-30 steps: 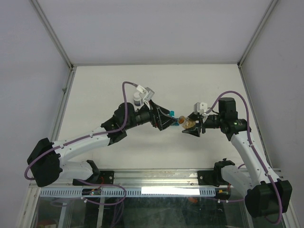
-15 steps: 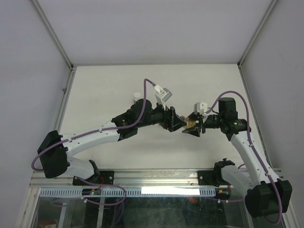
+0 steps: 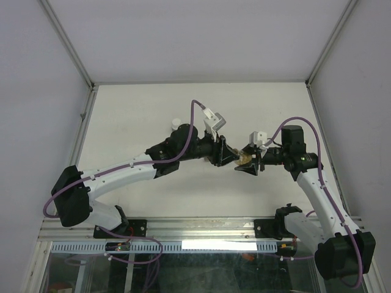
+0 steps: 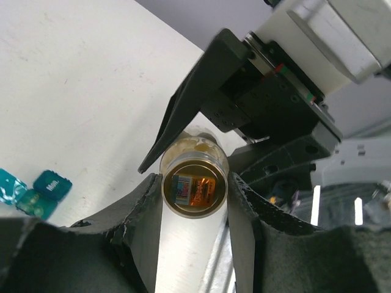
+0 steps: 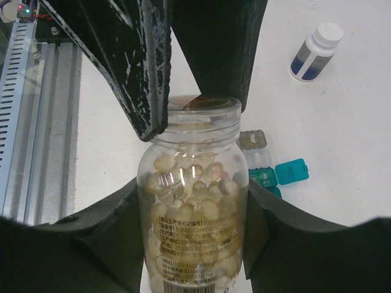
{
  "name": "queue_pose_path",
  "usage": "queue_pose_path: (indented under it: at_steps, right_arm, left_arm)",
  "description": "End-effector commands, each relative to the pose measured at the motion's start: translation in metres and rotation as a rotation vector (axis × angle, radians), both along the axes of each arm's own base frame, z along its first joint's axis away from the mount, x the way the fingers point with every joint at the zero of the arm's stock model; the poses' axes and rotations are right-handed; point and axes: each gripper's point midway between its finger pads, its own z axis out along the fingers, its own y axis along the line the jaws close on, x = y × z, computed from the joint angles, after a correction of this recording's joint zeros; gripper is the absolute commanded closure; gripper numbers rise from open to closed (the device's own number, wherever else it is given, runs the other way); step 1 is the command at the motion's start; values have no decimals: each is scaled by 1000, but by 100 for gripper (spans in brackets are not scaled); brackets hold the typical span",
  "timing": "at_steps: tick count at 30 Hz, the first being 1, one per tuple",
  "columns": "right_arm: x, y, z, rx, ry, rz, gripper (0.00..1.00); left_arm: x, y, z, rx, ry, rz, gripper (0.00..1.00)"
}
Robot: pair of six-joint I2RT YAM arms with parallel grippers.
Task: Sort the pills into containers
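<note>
1. Left wrist view: your left claw (image 4: pixel 194 183) is clamping the pill bottle (image 4: pixel 194 192) at its top end.
2. Your right claw (image 5: pixel 193 195) is gripping the bottle's body.
3. Teal container (image 5: pixel 292 171) and grey container (image 5: pixel 252 139) are sitting just beside each other on the table (image 5: pixel 342 122).

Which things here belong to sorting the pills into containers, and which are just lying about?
In the job:
- clear pill bottle, held by the right gripper, with the left gripper jaws either side of its top
- teal box and grey box, side by side on the table

Lying about, for now:
- white bottle with a dark label, set apart and untouched
</note>
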Motion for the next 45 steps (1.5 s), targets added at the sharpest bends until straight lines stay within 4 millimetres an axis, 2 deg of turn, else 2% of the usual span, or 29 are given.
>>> queue_pose_path:
  at_steps: [1, 4, 7, 8, 9, 10, 11, 13, 17, 21, 24, 27, 31, 34, 45]
  right_arm:
    - [0, 4, 24, 44, -76, 32, 100]
    - [-1, 4, 25, 46, -77, 32, 100]
    - [-1, 4, 25, 45, -80, 32, 100]
    - [-1, 4, 25, 43, -79, 31, 100]
    - [0, 4, 25, 43, -80, 30, 100]
    - [0, 4, 25, 43, -82, 29, 100]
    - [0, 3, 26, 43, -82, 28, 100]
    - [0, 4, 26, 44, -81, 29, 100]
    - [0, 4, 24, 44, -77, 33, 100]
    - [0, 4, 24, 43, -77, 32, 100]
    - [0, 4, 23, 41, -73, 30, 100]
    - [1, 4, 22, 40, -72, 29, 100]
    - [1, 4, 22, 38, -72, 26, 100]
    - [1, 3, 22, 39, -73, 25, 100]
    - [0, 4, 24, 42, -77, 29, 100]
  left_arm:
    - [-22, -5, 9, 19, -280, -260, 92]
    - [-23, -1, -11, 56, -446, -413, 93]
    - [-25, 2, -10, 58, -645, -521, 85]
    - [-20, 2, -2, 55, -676, -500, 76]
    - [-11, 1, 9, 46, -655, -435, 53]
    - [2, 5, 31, 20, -617, -316, 28]
    - [11, 11, 50, -15, -570, -215, 13]
    - [13, 27, 72, -90, -521, -118, 2]
    - [6, 60, 88, -264, -342, 49, 1]
    - [5, 68, 73, -293, -117, 125, 1]
    - [7, 62, 62, -252, -26, 165, 5]
    - [8, 49, 52, -156, -44, 213, 7]
    - [7, 32, 45, -78, -58, 194, 19]
    - [5, 21, 45, -69, -58, 160, 28]
    - [-3, -2, 38, -50, -35, 64, 43]
